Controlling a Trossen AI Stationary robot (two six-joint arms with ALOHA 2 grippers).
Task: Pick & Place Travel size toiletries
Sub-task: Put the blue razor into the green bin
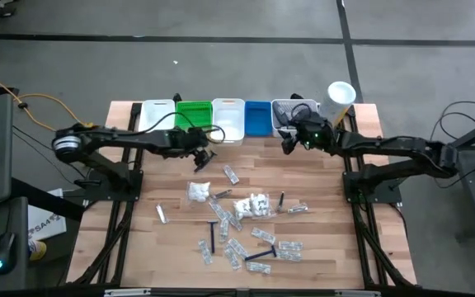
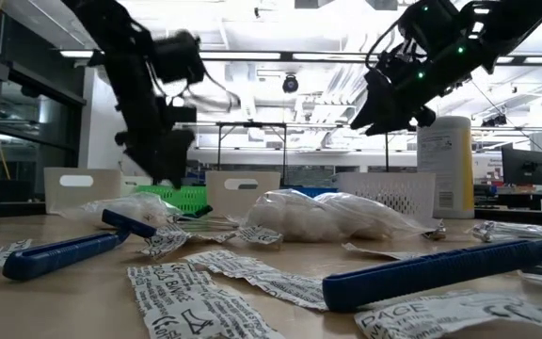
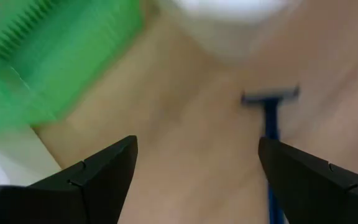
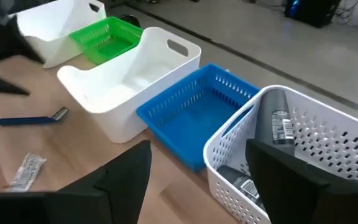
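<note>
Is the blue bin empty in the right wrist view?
Yes, the blue bin shows only its bare mesh floor, while the white mesh bin beside it holds items.

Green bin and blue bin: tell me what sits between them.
A white bin sits between the green bin and the blue bin, shown in the right wrist view.

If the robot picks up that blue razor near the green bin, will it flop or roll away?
Probably neither. The blue razor looks like stiff plastic, so it should stay straight. Its wide flat head likely stops rolling. The thin handle may slip between the open left gripper fingers.
</note>
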